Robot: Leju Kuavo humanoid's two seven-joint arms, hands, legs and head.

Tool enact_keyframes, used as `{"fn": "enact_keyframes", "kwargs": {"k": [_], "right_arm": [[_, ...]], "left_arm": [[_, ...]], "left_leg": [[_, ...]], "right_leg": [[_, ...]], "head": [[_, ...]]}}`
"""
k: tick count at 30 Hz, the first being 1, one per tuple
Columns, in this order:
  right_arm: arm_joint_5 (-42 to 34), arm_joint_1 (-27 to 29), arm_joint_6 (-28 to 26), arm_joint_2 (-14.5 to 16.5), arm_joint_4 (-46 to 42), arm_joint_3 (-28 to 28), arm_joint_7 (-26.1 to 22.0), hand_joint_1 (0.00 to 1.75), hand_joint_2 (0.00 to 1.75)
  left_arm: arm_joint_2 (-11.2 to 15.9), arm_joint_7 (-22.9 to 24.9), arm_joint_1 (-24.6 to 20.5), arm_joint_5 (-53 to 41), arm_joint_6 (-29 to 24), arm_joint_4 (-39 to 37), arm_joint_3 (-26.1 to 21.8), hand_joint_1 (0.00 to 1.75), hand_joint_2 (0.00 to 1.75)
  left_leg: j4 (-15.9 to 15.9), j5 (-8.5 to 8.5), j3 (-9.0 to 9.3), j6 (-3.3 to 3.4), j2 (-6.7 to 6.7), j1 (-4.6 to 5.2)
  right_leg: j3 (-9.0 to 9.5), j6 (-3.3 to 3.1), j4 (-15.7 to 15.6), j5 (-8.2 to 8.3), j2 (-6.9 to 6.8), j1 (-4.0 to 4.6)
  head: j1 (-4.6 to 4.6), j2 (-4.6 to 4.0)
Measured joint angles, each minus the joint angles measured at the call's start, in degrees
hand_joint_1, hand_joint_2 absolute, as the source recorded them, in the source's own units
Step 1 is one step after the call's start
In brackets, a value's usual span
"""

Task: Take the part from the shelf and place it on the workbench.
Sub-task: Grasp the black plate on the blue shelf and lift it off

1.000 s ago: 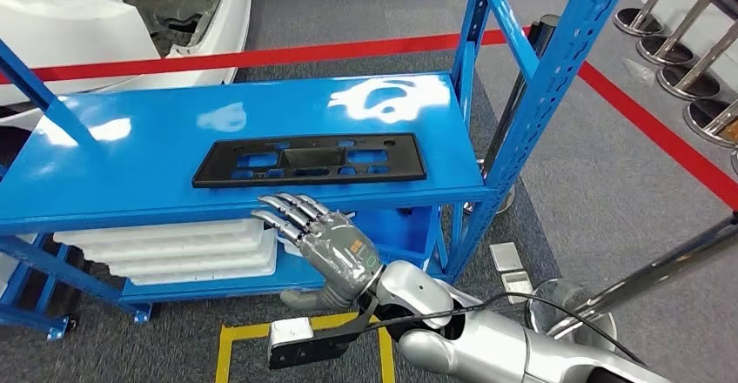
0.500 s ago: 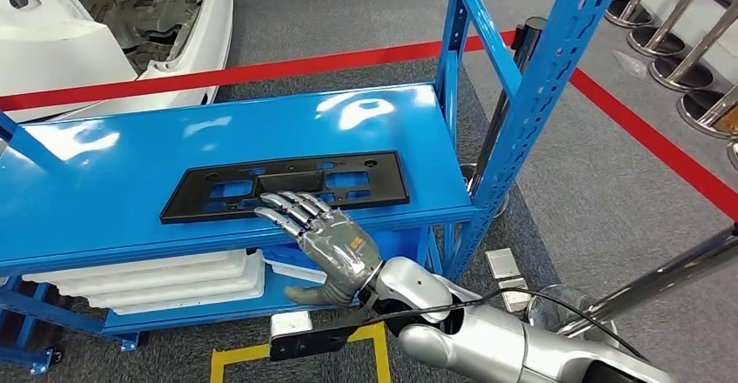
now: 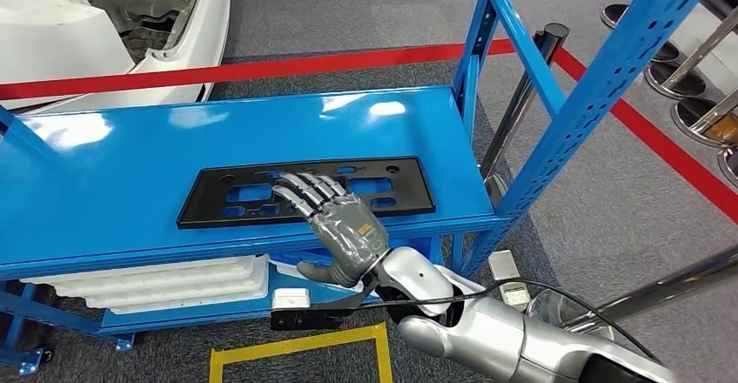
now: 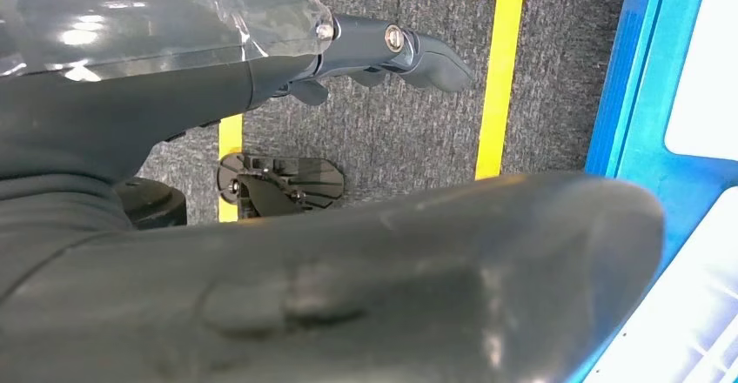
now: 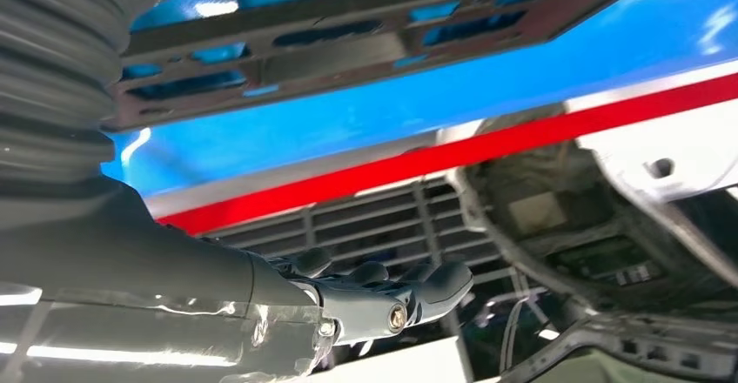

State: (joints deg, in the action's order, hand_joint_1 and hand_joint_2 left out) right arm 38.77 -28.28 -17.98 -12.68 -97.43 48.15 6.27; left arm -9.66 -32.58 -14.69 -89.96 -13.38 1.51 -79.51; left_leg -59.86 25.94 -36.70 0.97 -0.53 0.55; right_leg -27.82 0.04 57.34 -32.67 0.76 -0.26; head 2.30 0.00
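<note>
The part is a flat black rectangular plate [image 3: 205, 205] with several cutouts, lying flat near the front edge of the blue shelf [image 3: 122, 161]. My right hand [image 3: 335, 222] reaches over the plate's middle with its fingers stretched out and apart, holding nothing. Its thumb hangs in front of the shelf's front edge. In the right wrist view the dark fingers [image 5: 393, 299] stand clear of the plate [image 5: 348, 43]. My left hand [image 4: 383, 48] hangs over the grey floor with nothing in it, fingers extended.
Blue uprights [image 3: 566, 109] frame the shelf's right end. White foam trays [image 3: 148, 278] lie on the lower level. A red barrier belt and a white car body [image 3: 52, 35] are behind. Chrome stanchions [image 3: 696, 70] stand at right; a yellow tape square [image 3: 300, 341] marks the floor.
My right hand has moved forward from in front of the shelf's edge over the black plate. The whole view has shifted a little as well.
</note>
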Motion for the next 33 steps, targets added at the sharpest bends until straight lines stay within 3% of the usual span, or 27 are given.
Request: {"fn": "enact_keyframes", "kwargs": {"k": [13, 26, 33], "right_arm": [[15.5, -0.9, 1.9, -2.1, 2.8, -3.0, 11.9, 0.00, 1.75], [16.3, -0.9, 2.9, -4.0, 4.2, -5.4, 13.4, 0.00, 1.75], [13.0, 1.1, 4.0, -7.4, 4.6, -9.3, 13.2, 0.00, 1.75]], "left_arm": [[0.0, 0.5, 0.2, 0.0, -1.9, 0.0, -0.7, 0.00, 0.00], [0.0, 0.3, 0.4, 0.0, -2.1, 0.0, -1.1, 0.00, 0.00], [0.0, 0.1, 0.6, 0.0, -2.1, 0.0, -1.4, 0.00, 0.00]], "left_leg": [[0.0, -0.13, 0.53, 0.09, 0.00, -0.07], [0.2, -0.13, 0.62, 0.08, 0.00, -0.10], [0.2, -0.13, 0.65, 0.08, 0.00, -0.10]], "right_leg": [[0.47, 0.27, -0.1, 0.18, -0.05, 0.12], [0.46, 0.25, -0.1, 0.17, -0.05, 0.15], [0.48, 0.25, -0.1, 0.17, -0.07, 0.15]], "head": [[-0.03, 0.00], [-0.03, 0.00], [-0.02, 0.00]]}}
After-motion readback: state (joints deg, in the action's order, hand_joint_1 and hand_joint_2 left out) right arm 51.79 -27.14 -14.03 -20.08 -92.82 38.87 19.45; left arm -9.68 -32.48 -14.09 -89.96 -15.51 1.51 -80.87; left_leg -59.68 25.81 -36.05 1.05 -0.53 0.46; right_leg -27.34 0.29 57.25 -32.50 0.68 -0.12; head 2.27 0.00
